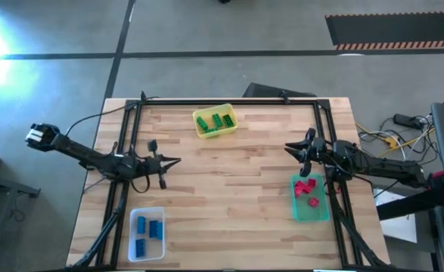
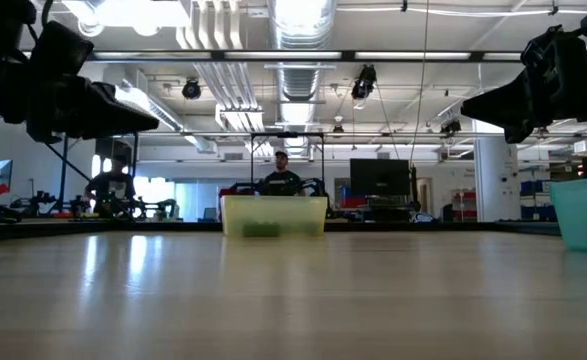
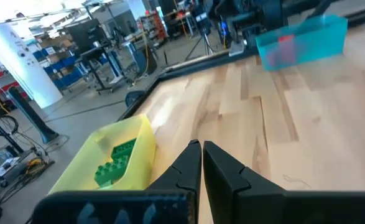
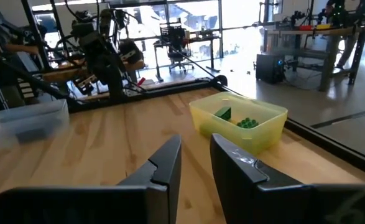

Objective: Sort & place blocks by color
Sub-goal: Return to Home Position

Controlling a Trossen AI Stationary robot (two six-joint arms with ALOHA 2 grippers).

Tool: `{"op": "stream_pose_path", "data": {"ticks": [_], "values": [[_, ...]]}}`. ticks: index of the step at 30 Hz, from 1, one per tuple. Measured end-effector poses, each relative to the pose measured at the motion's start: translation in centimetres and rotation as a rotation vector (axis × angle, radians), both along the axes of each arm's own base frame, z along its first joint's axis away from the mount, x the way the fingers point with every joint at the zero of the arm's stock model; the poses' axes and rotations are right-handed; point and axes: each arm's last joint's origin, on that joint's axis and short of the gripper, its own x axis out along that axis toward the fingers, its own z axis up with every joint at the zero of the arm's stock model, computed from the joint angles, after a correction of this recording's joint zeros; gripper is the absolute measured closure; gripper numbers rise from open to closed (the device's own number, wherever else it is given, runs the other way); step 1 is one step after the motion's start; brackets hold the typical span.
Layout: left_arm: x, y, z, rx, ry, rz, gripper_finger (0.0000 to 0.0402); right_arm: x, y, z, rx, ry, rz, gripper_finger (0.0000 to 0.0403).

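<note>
The green blocks (image 1: 212,121) lie in the yellow bin (image 1: 232,113) near the table's far edge, also seen in the left wrist view (image 3: 115,163) and the right wrist view (image 4: 235,118). Blue blocks (image 1: 147,228) lie in the clear bin (image 1: 147,211) at the near left. Red blocks (image 1: 307,190) lie in the translucent green bin (image 1: 312,213) at the right. My left gripper (image 1: 175,160) hovers over bare wood left of centre, shut (image 3: 202,148) and empty. My right gripper (image 1: 288,148) hovers right of centre, beyond the green bin, its fingers a little apart (image 4: 196,142) and empty.
A black frame (image 1: 229,100) runs along the table's far edge and down both sides. The wood between the two grippers is bare. Cables and gear lie off the table's right edge (image 1: 392,136). People sit at benches in the room beyond (image 2: 280,175).
</note>
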Motion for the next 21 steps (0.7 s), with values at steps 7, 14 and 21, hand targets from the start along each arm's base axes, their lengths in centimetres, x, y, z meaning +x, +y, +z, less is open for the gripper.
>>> {"op": "stream_pose_path", "data": {"ticks": [7, 14, 21], "values": [[0.3, -0.1, -0.9, 0.021, 0.072, 0.0, 0.0401, 0.0, 0.0, 0.0, 0.0, 0.0, 0.0, 0.0335], [0.6, -0.2, -1.8, 0.043, 0.142, 0.0, 0.0401, 0.0, 0.0, 0.0, 0.001, -0.001, 0.0, 0.0325], [0.8, -0.2, -2.6, 0.063, 0.211, 0.0, 0.0402, 0.0, 0.0, 0.0, 0.0, -0.001, 0.0, 0.0328]]}}
